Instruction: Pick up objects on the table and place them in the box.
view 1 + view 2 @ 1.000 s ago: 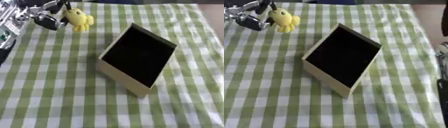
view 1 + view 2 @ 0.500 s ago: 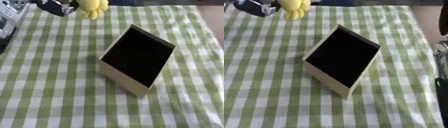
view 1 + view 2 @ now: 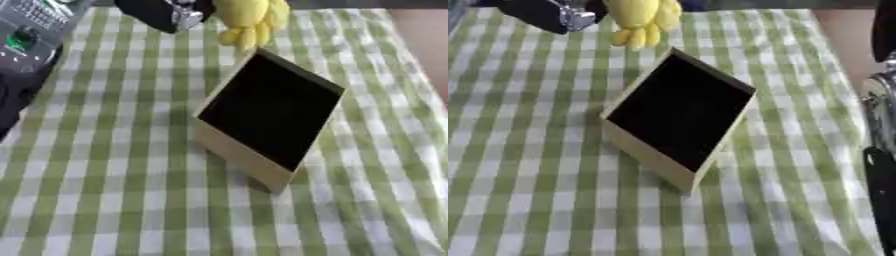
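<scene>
In the left eye view, my left robot hand (image 3: 171, 12) sits at the top edge, black with a silver part, grasping a yellow toy (image 3: 252, 20) that hangs above the far corner of the box (image 3: 267, 112). The toy's lower end is just beside that corner, and I cannot tell whether they touch. The box is tan outside and dark inside, and it lies askew on the surface (image 3: 114, 190), which is covered in a green and white checked cloth. My left arm (image 3: 31, 30) shows grey and black in the upper left corner. In the right eye view, part of my right arm (image 3: 878, 150) runs down the right edge, and the right robot hand itself is partly in sight.
</scene>
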Available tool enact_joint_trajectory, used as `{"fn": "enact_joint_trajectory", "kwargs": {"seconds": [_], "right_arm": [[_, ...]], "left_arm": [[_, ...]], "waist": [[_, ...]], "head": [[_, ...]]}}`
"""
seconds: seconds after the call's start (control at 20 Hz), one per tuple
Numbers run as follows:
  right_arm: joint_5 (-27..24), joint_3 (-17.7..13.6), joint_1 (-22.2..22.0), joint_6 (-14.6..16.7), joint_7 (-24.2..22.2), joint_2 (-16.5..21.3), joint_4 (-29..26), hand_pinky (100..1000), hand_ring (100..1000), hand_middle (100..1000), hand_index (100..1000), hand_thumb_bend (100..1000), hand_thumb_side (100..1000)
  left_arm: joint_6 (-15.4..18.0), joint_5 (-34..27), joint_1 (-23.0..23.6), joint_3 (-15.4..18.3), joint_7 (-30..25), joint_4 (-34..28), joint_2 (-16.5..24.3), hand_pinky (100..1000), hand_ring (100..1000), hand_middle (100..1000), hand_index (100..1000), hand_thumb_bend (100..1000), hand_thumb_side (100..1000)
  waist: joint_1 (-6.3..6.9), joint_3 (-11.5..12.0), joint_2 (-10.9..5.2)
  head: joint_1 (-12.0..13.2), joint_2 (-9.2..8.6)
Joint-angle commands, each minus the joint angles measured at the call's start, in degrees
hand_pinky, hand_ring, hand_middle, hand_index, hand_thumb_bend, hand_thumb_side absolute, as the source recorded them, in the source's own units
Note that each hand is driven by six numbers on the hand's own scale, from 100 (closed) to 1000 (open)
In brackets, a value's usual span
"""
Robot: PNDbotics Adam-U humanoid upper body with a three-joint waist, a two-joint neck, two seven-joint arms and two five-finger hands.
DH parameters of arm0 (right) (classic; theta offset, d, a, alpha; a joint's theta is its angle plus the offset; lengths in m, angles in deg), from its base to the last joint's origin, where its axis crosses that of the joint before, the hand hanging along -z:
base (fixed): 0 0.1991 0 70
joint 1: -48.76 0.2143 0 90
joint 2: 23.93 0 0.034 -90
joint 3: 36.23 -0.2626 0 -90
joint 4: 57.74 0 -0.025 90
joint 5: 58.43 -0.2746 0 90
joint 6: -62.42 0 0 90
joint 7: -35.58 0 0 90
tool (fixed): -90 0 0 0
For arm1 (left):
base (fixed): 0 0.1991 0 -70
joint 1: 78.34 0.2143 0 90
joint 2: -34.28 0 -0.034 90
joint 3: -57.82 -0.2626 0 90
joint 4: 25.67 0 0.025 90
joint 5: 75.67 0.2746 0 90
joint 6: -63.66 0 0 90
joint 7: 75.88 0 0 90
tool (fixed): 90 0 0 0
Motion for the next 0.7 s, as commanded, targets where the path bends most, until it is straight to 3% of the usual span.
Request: {"fn": "enact_joint_trajectory", "kwargs": {"seconds": [0.05,0.35,0.7], "right_arm": [[0.3,-0.4,0.9,0.4,0.1,0.6,-1.1,781,737,706,872,100,932],[0.5,-0.7,0.6,0.5,0.5,0.5,-1.1,781,738,706,872,100,934],[0.3,-0.7,0.3,0.5,0.5,0.2,-1.1,781,737,705,872,100,937]], "left_arm": [[-0.6,0.9,-1.3,-0.7,-0.9,-0.7,-2.5,150,370,281,301,100,100],[-1.1,5.4,0.6,-3.1,0.1,-0.7,-6.9,161,376,286,307,100,100],[0.8,7.9,2.1,-5.3,0.0,1.2,-9.3,165,379,289,311,100,100]], "waist": [[0.05,-0.1,-1.55],[0.18,0.1,-1.71],[0.16,0.1,-1.65]], "head": [[-0.2,0.39],[-0.3,0.68],[-0.4,0.73]]}}
